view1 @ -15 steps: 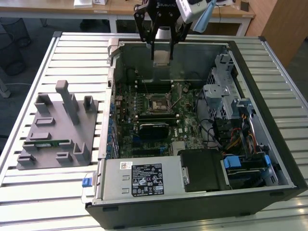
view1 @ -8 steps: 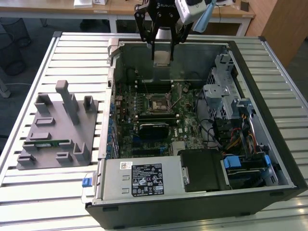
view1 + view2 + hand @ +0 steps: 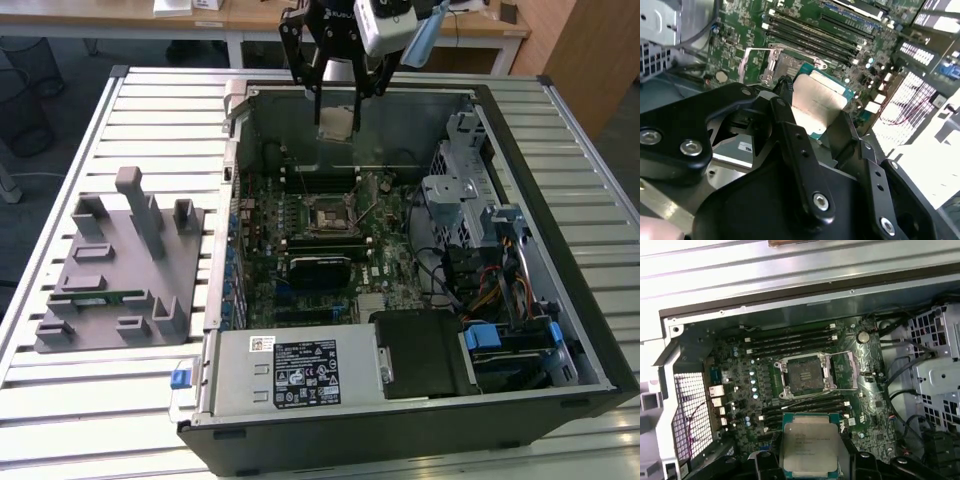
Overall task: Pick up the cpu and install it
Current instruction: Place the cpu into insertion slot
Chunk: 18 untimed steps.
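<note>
One black gripper hangs over the far end of an open computer case. Its two fingers are clamped on opposite edges of the cpu, one flat square chip with a silver-grey top. The chip is held level with its metal face up and well above the board, probably so that its underside can meet the seat squarely. It touches nothing but the fingers.

Below it lies one green motherboard with one square black-framed socket. The socket's metal retaining frame is swung open, leaving the seat bare and empty, so the cpu is not yet installed. Long black memory slots run along both sides of the socket; their number is hard to tell.

At the exterior view's left, one grey holder tray sits on the slatted table, with one green memory stick on it.
</note>
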### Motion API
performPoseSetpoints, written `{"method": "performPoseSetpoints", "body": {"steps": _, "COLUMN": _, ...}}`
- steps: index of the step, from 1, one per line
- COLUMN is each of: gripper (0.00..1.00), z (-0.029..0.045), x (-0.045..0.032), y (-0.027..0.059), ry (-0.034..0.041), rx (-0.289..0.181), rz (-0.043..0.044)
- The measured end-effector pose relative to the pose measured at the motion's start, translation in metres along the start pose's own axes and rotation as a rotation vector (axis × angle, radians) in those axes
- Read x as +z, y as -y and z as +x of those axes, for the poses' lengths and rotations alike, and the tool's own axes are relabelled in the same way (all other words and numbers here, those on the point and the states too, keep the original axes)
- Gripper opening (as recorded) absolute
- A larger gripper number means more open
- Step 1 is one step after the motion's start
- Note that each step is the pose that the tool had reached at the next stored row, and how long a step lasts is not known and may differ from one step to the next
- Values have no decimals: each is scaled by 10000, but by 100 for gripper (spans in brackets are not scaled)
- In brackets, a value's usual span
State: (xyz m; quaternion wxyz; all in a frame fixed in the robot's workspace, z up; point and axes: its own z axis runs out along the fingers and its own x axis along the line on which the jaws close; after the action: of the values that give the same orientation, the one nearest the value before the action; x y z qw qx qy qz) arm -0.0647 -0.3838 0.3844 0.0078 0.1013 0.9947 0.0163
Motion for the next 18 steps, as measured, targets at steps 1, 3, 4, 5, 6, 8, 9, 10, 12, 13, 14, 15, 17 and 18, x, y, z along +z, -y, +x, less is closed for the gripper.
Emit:
{"method": "performPoseSetpoints", "body": {"steps": 1, "gripper": 53, "z": 0, "x": 3, "y": 0, "ry": 6, "rx": 181, "rz": 2}}
{"method": "performPoseSetpoints", "body": {"steps": 3, "gripper": 53, "z": 0, "x": 10, "y": 0, "ry": 19, "rx": 538, "rz": 6}}
{"method": "performPoseSetpoints", "body": {"steps": 4, "gripper": 53, "z": 0, "x": 13, "y": 0, "ry": 24, "rx": 714, "rz": 9}}
{"method": "performPoseSetpoints", "body": {"steps": 5, "gripper": 53, "z": 0, "x": 16, "y": 0, "ry": 31, "rx": 902, "rz": 10}}
{"method": "performPoseSetpoints", "body": {"steps": 6, "gripper": 53, "z": 0, "x": 19, "y": 0, "ry": 37, "rx": 1080, "rz": 13}}
{"method": "performPoseSetpoints", "body": {"steps": 8, "gripper": 53, "z": 0, "x": 25, "y": 1, "ry": 49, "rx": 1430, "rz": 17}}
{"method": "performPoseSetpoints", "body": {"steps": 9, "gripper": 53, "z": 0, "x": 28, "y": 0, "ry": 55, "rx": 1603, "rz": 19}}
{"method": "performPoseSetpoints", "body": {"steps": 10, "gripper": 53, "z": 0, "x": 32, "y": 1, "ry": 61, "rx": 1783, "rz": 22}}
{"method": "performPoseSetpoints", "body": {"steps": 12, "gripper": 53, "z": 1, "x": 41, "y": 1, "ry": 73, "rx": 2139, "rz": 25}}
{"method": "performPoseSetpoints", "body": {"steps": 13, "gripper": 53, "z": 1, "x": 45, "y": 1, "ry": 79, "rx": 2315, "rz": 28}}
{"method": "performPoseSetpoints", "body": {"steps": 14, "gripper": 53, "z": 1, "x": 49, "y": 1, "ry": 85, "rx": 2493, "rz": 30}}
{"method": "performPoseSetpoints", "body": {"steps": 15, "gripper": 53, "z": 1, "x": 54, "y": 1, "ry": 91, "rx": 2670, "rz": 32}}
{"method": "performPoseSetpoints", "body": {"steps": 17, "gripper": 53, "z": 1, "x": 62, "y": 1, "ry": 101, "rx": 2975, "rz": 36}}
{"method": "performPoseSetpoints", "body": {"steps": 18, "gripper": 53, "z": 1, "x": 67, "y": 0, "ry": 106, "rx": 3119, "rz": 38}}
